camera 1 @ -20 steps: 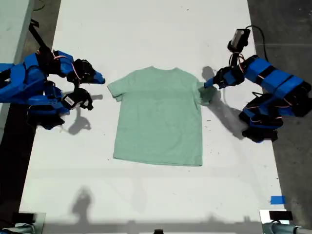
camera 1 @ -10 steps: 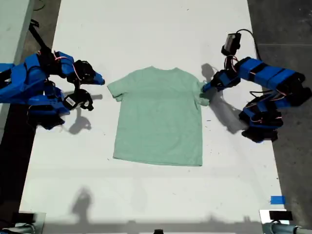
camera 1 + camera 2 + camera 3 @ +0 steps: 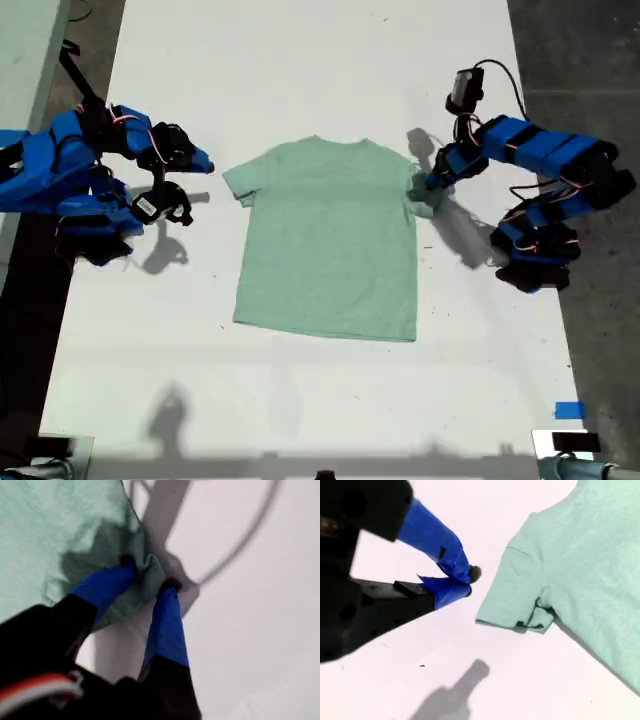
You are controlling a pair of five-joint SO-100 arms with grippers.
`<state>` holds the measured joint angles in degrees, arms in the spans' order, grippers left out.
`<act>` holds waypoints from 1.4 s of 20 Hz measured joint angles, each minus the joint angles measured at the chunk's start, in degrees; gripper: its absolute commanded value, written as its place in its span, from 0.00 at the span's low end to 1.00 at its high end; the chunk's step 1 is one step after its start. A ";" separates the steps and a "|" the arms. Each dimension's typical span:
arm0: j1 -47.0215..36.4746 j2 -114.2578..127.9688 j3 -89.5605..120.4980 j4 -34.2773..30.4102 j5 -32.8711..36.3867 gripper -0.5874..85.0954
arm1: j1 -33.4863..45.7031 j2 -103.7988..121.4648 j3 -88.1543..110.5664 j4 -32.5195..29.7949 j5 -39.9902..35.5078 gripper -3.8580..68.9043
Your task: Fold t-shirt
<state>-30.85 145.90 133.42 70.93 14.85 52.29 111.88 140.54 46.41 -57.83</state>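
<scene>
The t-shirt (image 3: 325,240), spread flat mid-table, is pinched at its exterior-view right sleeve (image 3: 131,569) by my first gripper (image 3: 147,572), my second gripper (image 3: 465,582) closed empty, so an inward sleeve fold is next called for.

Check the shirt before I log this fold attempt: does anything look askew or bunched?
Yes. The t-shirt lies mostly flat, but its sleeve on the exterior view's right is crumpled where my first gripper pinches it; the other sleeve lies flat.
</scene>
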 measured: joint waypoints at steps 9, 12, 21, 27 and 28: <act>0.00 0.00 0.00 0.00 0.09 0.01 | -2.29 -1.58 -6.50 3.52 2.55 0.04; 0.00 0.00 0.00 0.00 0.09 0.01 | -4.66 -1.49 -12.66 10.63 5.63 0.04; -0.88 0.00 0.62 0.00 0.09 0.01 | -11.95 -0.18 -34.19 34.10 12.74 0.04; -1.41 0.00 0.62 0.00 0.09 0.01 | -16.88 -2.64 -45.44 39.29 15.82 0.04; -1.41 0.00 0.62 0.00 0.09 0.01 | -18.19 -5.54 -47.81 39.11 16.61 0.04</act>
<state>-32.26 145.90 134.03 70.93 14.94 34.10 106.35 92.72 85.52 -41.22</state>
